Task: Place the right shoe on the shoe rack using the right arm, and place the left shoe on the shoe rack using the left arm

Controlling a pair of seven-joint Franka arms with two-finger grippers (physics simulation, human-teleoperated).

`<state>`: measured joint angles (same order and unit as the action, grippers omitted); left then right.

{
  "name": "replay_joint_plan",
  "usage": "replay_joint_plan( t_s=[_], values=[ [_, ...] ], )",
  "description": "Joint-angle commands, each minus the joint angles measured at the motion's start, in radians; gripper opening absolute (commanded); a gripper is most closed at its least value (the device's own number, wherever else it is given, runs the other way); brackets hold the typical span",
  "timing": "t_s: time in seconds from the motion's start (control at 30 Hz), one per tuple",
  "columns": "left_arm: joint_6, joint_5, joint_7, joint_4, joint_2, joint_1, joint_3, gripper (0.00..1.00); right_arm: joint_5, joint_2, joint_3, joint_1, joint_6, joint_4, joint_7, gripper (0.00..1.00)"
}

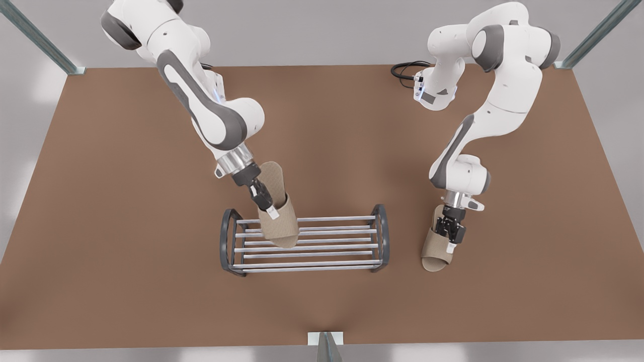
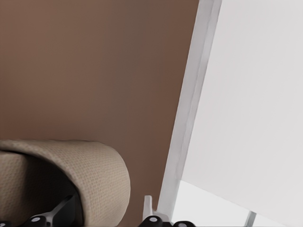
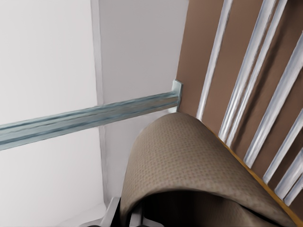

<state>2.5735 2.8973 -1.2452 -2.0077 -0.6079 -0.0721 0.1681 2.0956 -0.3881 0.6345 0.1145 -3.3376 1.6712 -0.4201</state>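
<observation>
A: Table point(image 1: 126, 201) first. Rack point(image 1: 305, 245) stands near its front edge, centre. Bars carry nothing that rests on its own yet.

B: Arms?

A: Right gripper point(image 1: 266, 203), on the front view's left, is over the rack. Its wrist view shows rack bars just beside the strap. It pinches the right shoe point(image 1: 277, 211) by the strap; the shoe hangs tilted, toe down over the middle bars. Touching or just above, can't tell.

B: The other?

A: Left gripper point(image 1: 451, 236), front view's right, is open around the strap of the left shoe point(image 1: 436, 249). That shoe is on the table, just beside the rack's end frame, outside it.

B: Progress?

A: By my reading, about halfway. Only the right shoe gripped, not yet released. Right shoe needs setting down and letting go; left shoe needs the grip and the carry to the rack.
</observation>
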Motion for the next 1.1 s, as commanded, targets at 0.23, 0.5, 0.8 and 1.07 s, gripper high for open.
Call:
replay_joint_plan(
  t_s=[0.23, 0.5, 0.8, 1.07],
  values=[
    [-0.001, 0.247, 0.102, 0.023, -0.012, 0.0, 0.002, 0.61, -0.161, -0.107, -0.024, 0.03, -0.002, 0.012, 0.529, 0.56],
    [0.001, -0.023, 0.464, 0.036, 0.013, 0.0, 0.014, 0.45, -0.167, -0.126, -0.022, 0.031, -0.022, 0.005, 0.527, 1.0],
    [0.197, 0.0, 0.639, 0.041, 0.24, 0.003, 0.014, 0.21, -0.129, -0.068, 0.034, 0.077, -0.088, 0.018, 0.54, 1.0],
    [0.924, -0.118, 0.693, 0.392, 0.379, 0.021, 0.238, 0.21, -0.45, 0.124, -0.038, -0.08, 0.12, 0.165, 0.678, 1.0]
  ],
)
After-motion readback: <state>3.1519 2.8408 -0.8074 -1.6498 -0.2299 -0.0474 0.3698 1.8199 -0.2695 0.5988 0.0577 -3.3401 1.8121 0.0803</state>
